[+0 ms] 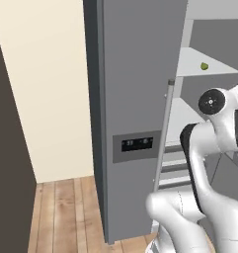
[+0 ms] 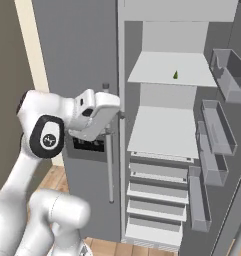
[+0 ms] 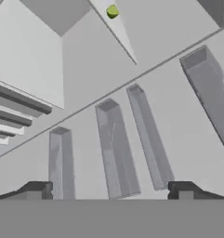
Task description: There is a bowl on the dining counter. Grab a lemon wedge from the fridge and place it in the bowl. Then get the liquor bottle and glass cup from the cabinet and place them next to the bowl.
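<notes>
The fridge [image 1: 135,89] stands with its left door shut and its right side open. A small green-yellow lemon wedge [image 2: 175,75] lies on the upper white shelf [image 2: 162,67]; it also shows as the wedge [image 1: 204,66] from the left and the wedge [image 3: 112,11] at the top of the hand view. My gripper [image 3: 111,189] is open with nothing between its fingertips [image 3: 36,188]. My hand [image 2: 99,112] hovers in front of the closed door's edge, below and left of the wedge and well short of it. The bowl, dining counter, liquor bottle, glass cup and cabinet are out of view.
A long silver bar handle [image 2: 110,160] runs down the closed door beside my hand, next to the dark dispenser panel [image 1: 137,144]. The open door [image 2: 217,130] at the right carries several grey bins. Lower shelf [image 2: 164,130] and drawers [image 2: 157,200] sit below. Wooden floor [image 1: 66,212] lies left.
</notes>
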You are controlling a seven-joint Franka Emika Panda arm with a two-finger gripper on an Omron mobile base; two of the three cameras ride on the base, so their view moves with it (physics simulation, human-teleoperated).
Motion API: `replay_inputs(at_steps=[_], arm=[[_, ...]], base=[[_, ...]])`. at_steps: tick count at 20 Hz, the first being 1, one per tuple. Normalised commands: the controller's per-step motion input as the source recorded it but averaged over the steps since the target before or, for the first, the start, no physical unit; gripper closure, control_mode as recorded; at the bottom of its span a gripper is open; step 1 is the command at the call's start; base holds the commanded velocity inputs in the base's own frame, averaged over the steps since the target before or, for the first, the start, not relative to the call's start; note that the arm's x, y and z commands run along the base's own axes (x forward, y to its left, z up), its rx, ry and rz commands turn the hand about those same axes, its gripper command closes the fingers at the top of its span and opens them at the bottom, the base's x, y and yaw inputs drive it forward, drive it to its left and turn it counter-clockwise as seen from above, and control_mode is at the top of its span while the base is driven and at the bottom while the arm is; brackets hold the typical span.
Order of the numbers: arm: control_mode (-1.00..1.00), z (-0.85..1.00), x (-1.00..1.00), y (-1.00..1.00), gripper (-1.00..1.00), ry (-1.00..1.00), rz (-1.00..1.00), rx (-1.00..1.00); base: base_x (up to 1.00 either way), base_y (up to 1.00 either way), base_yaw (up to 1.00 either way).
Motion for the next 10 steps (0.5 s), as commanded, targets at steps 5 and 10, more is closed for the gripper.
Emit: replay_inputs(at_steps=[5,10], arm=[[-1.0,0.33,-0.25,0.58,-1.0,0.0,0.23,0.31],[-1.0,-0.05,-0.13,0.55,-1.0,0.0,0.19,0.25]], base=[[0.0,0.0,0.0],[0.0,0.0,0.0]])
